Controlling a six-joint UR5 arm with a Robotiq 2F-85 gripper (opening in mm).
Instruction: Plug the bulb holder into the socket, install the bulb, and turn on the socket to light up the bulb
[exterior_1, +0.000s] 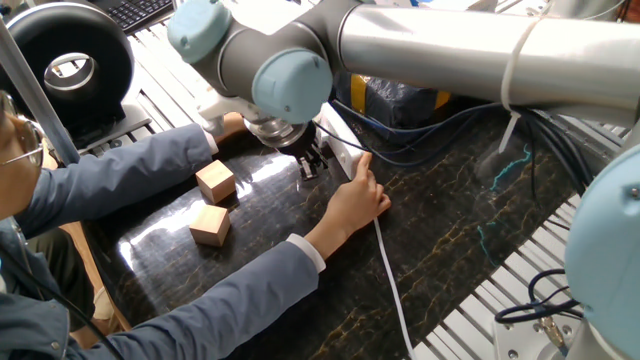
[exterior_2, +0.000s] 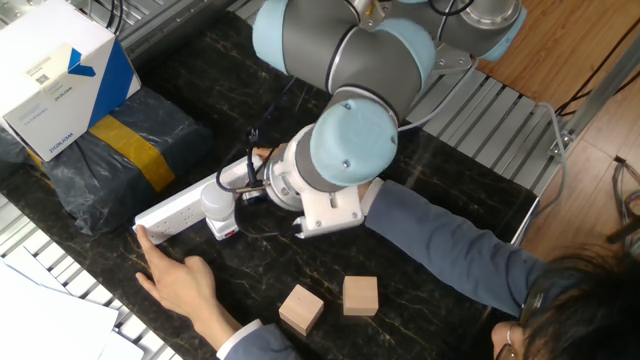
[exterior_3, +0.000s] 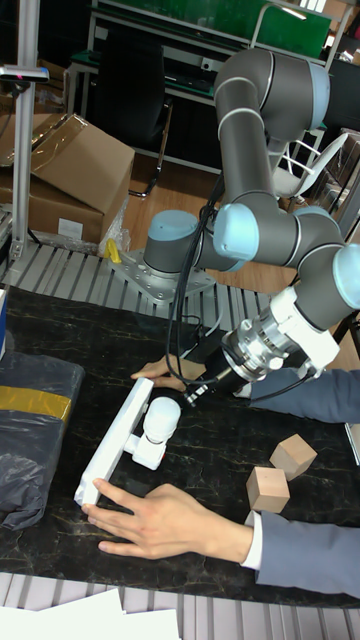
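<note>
Tall fixed view: white bulb (exterior_3: 162, 414) upright in socket (exterior_3: 113, 449); hand (exterior_3: 200, 389) aperture unclear.

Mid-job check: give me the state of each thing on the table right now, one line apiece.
Socket: standing on its long edge on table, held by person's hands.
Bulb holder: plugged into socket.
Bulb: seated upright in holder, unlit.
Gripper: beside bulb, grip unclear.
Wooden cubes: loose, apart.

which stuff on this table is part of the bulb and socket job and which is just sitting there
Part of the job:
- long white power strip
- small white cube-shaped bulb holder on the strip
- white cylindrical bulb standing in the holder
- gripper

Just lying about:
- two tan wooden cubes
- dark wrapped box with yellow tape
- white and blue carton
</note>
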